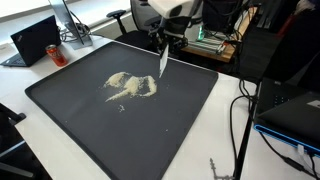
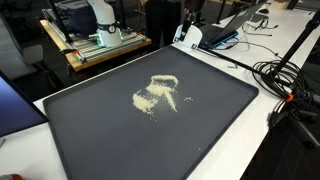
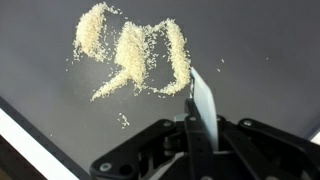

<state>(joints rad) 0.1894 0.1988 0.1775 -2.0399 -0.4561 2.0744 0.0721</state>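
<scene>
Black mat (image 1: 180,120) carries a grain pile (image 1: 130,86); the wrist view makes plain the end effector (image 3: 203,135) clamped on a white scraper (image 3: 205,100).

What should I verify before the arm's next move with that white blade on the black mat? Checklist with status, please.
1. Grip on tool: gripper shut on the white blade - ok.
2. Blade tip touching the black mat: contact not visible in any view - cannot tell.
3. Blade next to the grains: in the wrist view the tip is at the right edge of the streaks - ok.
4. Grains in one heap: curved streaks plus a few strays - not ok.
5. Grains inside the mat's rim: none seen outside it in both exterior views - ok.
6. Cables off the mat: they lie beside its rim, not on it - ok.
</scene>
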